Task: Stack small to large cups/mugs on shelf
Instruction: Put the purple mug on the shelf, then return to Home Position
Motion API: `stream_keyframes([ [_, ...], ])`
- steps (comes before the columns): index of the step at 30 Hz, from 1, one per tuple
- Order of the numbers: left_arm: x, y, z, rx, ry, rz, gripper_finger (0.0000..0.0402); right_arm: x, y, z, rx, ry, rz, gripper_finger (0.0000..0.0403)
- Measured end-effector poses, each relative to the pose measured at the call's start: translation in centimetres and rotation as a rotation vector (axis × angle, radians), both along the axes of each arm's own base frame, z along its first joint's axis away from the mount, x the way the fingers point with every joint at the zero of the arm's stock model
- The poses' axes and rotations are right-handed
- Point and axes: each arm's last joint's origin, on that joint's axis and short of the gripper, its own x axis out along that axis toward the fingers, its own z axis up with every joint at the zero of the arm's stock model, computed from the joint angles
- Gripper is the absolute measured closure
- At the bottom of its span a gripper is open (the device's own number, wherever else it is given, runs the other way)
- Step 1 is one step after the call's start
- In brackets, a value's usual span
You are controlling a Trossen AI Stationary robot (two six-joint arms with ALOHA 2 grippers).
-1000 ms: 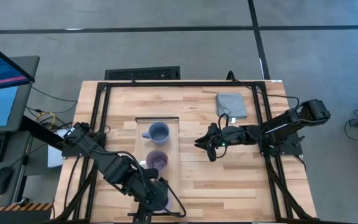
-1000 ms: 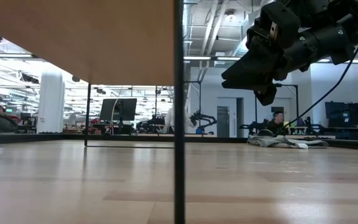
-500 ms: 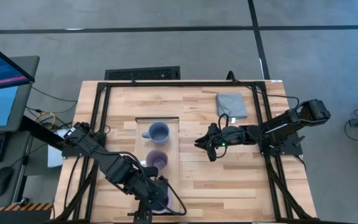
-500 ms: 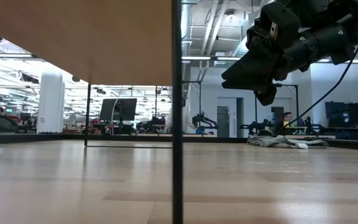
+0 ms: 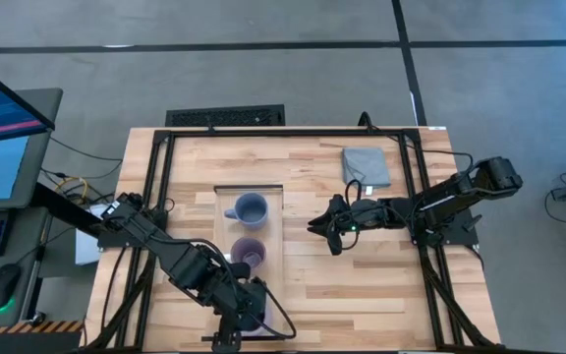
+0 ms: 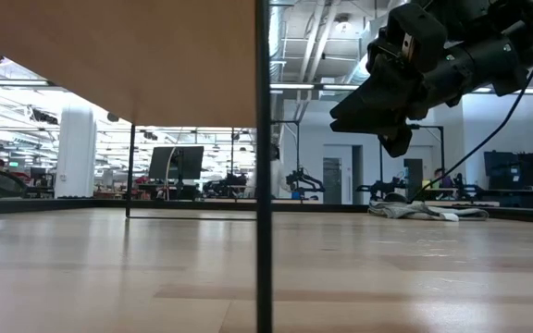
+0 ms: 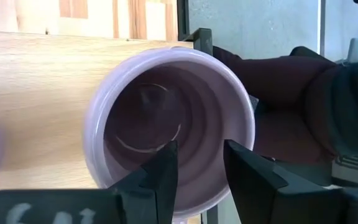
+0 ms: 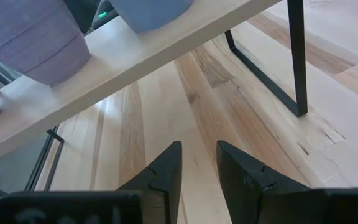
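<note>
Poised over the third mug (image 7: 169, 121): left gripper (image 7: 197, 171) is part open, both fingers over its mouth and near rim, at the shelf's (image 5: 226, 211) near end. Judging by that, it's reaching for the mug, not yet holding it. From above, the arm covers that mug almost fully, so I can't tell whether it's seated flat. Next along the shelf, the purple mug (image 5: 248, 252), then the blue mug (image 5: 251, 208) at the far end; sizes are hard to rank from here. Right gripper (image 5: 328, 228) hovers beside the shelf over bare table, fingers (image 8: 166, 168) narrowly apart, empty, likely parked clear. Cloth (image 5: 366, 167) sits far back, untouched.
</note>
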Motion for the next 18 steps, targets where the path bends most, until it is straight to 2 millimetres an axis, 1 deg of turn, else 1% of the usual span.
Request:
stream_keyframes([
  [6, -0.1, 0.1, 0.9, -0.014, -0.028, -0.007, 0.028, 0.0, 0.0, 0.0, 0.007, 0.001, -0.003, 0.028],
  [15, -0.6, 0.5, 3.0, -0.023, -0.083, 0.004, 0.028, 0.0, 0.0, 0.0, 0.007, 0.001, -0.003, 0.028],
  [18, -1.0, 0.9, 4.0, 0.01, -0.113, -0.008, 0.028, 0.0, 0.0, 0.0, 0.007, 0.001, -0.003, 0.028],
])
